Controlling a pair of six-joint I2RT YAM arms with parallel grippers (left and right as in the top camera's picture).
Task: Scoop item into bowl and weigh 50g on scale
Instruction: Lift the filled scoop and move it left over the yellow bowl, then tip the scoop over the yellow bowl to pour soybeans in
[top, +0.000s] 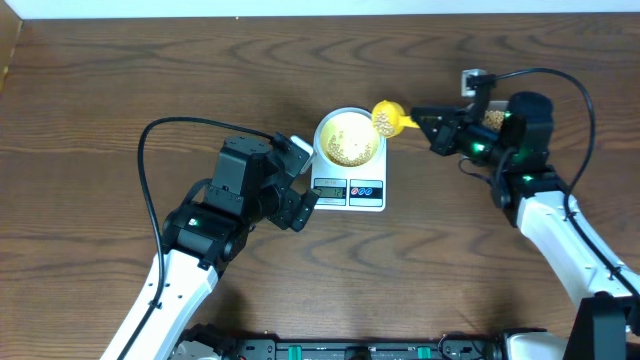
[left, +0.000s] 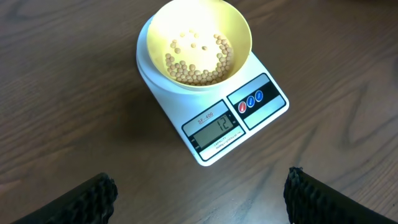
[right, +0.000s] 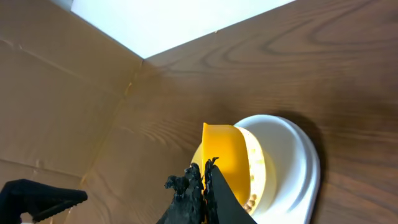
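Observation:
The pale-yellow bowl (top: 348, 139) sits on the white scale (top: 352, 192) and holds a layer of tan beans (left: 198, 65). The scale's display (left: 214, 129) reads about 12. My right gripper (top: 428, 124) is shut on the handle of a yellow scoop (top: 388, 118), whose cup holds beans at the bowl's right rim. In the right wrist view the scoop (right: 227, 162) is tilted over the bowl (right: 260, 168). My left gripper (top: 300, 205) is open and empty, just left of the scale; its fingers (left: 199, 196) frame bare table.
A container with beans (top: 492, 118) shows behind my right arm at the back right. A cardboard wall (right: 56, 99) stands along the table's far-left edge. A cable (top: 150, 160) loops on the left of the table.

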